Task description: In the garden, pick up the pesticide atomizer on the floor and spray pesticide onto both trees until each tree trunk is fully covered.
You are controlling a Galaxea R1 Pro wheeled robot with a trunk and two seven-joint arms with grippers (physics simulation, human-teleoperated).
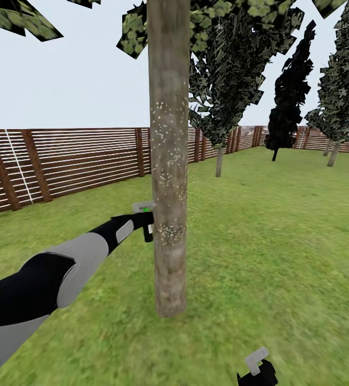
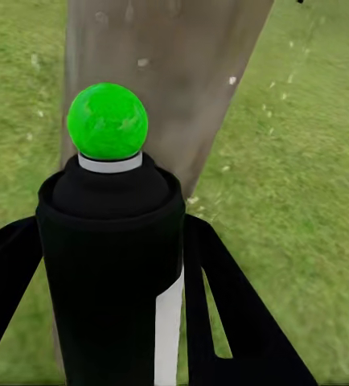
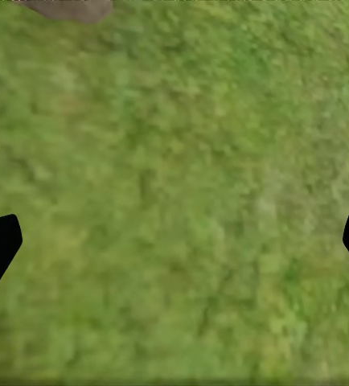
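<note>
While white pesticide specks [image 1: 168, 177] already dot the middle of the near tree trunk [image 1: 168, 134], its top and base look bare, so spraying seems partly done. The left gripper [image 1: 142, 221] is clamped on the pesticide atomizer [image 2: 110, 265], held just beside the trunk. The right gripper [image 1: 257, 370] hangs spread apart, empty, over grass [image 3: 174, 201].

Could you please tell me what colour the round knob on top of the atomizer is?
Bright green, clearest in the left wrist view: the knob on the atomizer.
</note>
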